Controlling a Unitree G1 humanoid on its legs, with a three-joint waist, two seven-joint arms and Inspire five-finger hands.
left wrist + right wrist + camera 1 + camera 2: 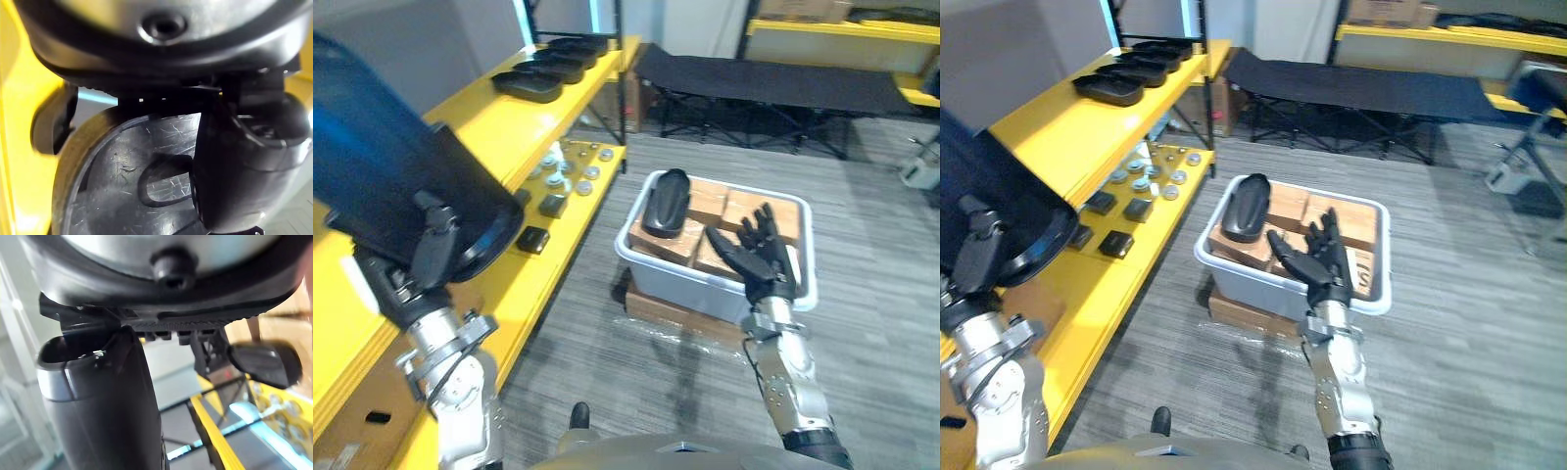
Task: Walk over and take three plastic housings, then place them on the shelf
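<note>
Looking down from the head camera, I see my left hand [433, 253] clamped on a black plastic housing [401, 186] beside the yellow shelf [489, 137], where a row of dark housings [553, 64] lies. My right hand [756, 250] hovers spread and empty over the white bin [809, 269] holding another housing [668, 203]. Left wrist view: the left thumb [244, 161] presses the shell [117, 186]. Right wrist view: the right thumb [102, 411] is straight, gripping nothing. I judge this piece not yet placed.

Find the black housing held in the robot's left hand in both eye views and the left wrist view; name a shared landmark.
Left eye view: housing at far left, gripped by the left hand.
Right eye view: housing at the left edge.
Left wrist view: housing lower middle, beside the thumb.
Landmark: yellow shelf.
</note>
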